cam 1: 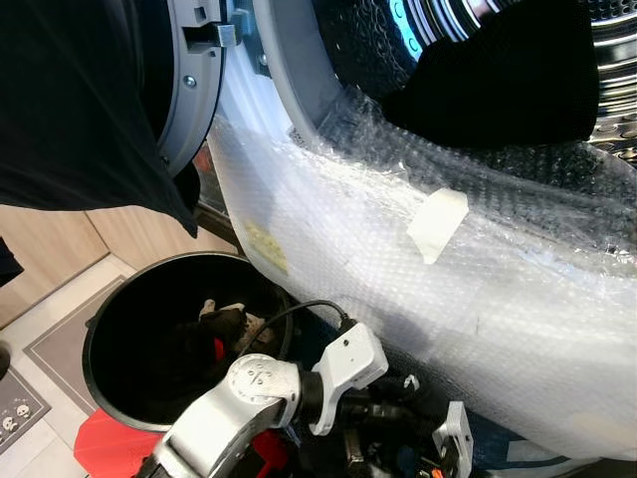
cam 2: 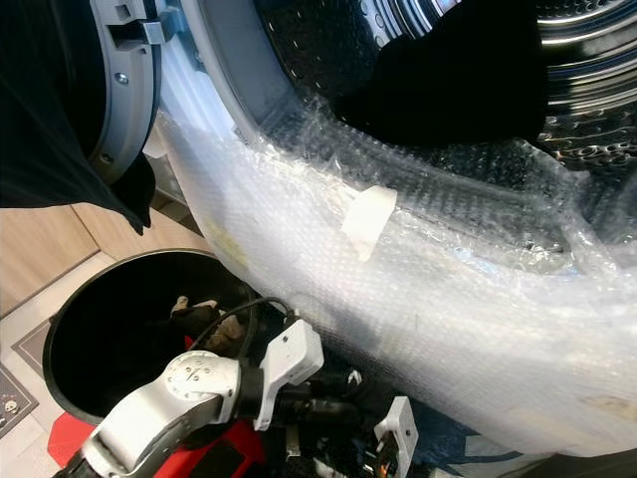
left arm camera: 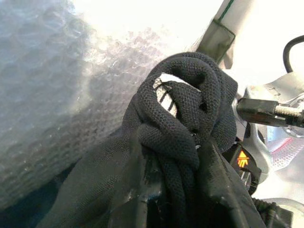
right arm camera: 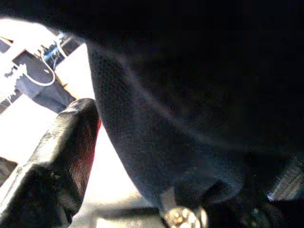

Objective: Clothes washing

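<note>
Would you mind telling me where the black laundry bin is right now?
The black laundry bin stands on the floor at the lower left of the eye views, below the open washer door and beside the bubble-wrapped washer front, with the left arm just over its rim.

floor: pale tiles (cam 1: 60,299) | wall: light wood panel (cam 1: 50,254) — perhaps a cabinet

No words or numbers can be read; an orange arrow sign (left arm camera: 242,158) sits beside the black cloth (left arm camera: 183,137).
</note>
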You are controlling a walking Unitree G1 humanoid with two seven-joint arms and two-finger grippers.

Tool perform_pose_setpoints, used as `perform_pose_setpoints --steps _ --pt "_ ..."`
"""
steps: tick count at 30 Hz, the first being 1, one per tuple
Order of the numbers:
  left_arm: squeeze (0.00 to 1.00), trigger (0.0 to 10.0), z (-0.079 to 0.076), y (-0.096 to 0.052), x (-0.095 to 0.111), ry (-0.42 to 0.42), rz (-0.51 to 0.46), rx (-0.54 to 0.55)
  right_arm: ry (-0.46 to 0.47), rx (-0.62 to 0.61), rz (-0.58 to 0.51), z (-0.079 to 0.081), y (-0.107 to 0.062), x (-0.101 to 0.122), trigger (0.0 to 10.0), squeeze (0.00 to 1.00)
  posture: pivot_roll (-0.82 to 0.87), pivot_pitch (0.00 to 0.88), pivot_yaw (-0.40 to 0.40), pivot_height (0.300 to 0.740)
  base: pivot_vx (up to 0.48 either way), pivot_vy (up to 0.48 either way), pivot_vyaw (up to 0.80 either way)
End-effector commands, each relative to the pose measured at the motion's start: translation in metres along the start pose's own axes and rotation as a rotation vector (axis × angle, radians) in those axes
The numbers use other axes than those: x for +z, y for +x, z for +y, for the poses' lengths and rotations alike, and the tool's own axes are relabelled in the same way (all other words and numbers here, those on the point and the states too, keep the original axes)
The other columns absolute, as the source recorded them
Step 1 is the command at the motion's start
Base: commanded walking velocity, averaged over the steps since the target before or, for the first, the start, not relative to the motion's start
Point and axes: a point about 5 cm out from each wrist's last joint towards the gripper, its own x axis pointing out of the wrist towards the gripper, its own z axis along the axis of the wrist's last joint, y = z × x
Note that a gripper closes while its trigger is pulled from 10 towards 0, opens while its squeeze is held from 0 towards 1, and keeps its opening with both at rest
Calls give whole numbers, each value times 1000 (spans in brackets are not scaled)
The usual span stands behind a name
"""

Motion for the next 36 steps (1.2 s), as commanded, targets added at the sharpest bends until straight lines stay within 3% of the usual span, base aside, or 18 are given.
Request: perform_pose_setpoints --steps 1,8,14,16,24,29,34,35,36 --pt "0 0 -9 15 7 32 -29 -62 7 33 -3 6 5 1 10000 0 61 107 -28 740 0 0 0" --pt "0 0 -15 34 17 68 -71 -78 -13 34 43 7 10 -7 10000 0 69 85 -36 740 0 0 0" --pt "0 0 -20 42 31 72 -138 -79 -30 -124 93 -11 13 -20 10000 0 73 78 -31 740 0 0 0" --pt "0 0 -22 40 33 74 -143 -92 -11 -166 30 -15 20 -13 10000 0 78 91 -29 740 0 0 0" --pt "0 0 -16 32 39 72 -156 -55 12 -201 -31 -18 25 -11 10000 0 87 103 -25 740 0 0 0" --pt "0 0 -14 30 40 77 -158 -44 -22 -260 72 -24 23 -25 10000 0 83 101 -20 740 0 0 0" --pt "0 0 -15 29 41 76 -159 -38 -22 -297 105 -29 22 -32 10000 0 94 105 -23 740 0 0 0" --pt "0 0 -15 28 42 74 -162 -34 -24 -310 109 -31 21 -33 7059 0 101 107 -24 740 0 0 0" --pt "0 0 -15 25 43 64 -170 -26 -34 -325 122 -33 22 -34 1059 0 99 107 -21 740 0 0 0"
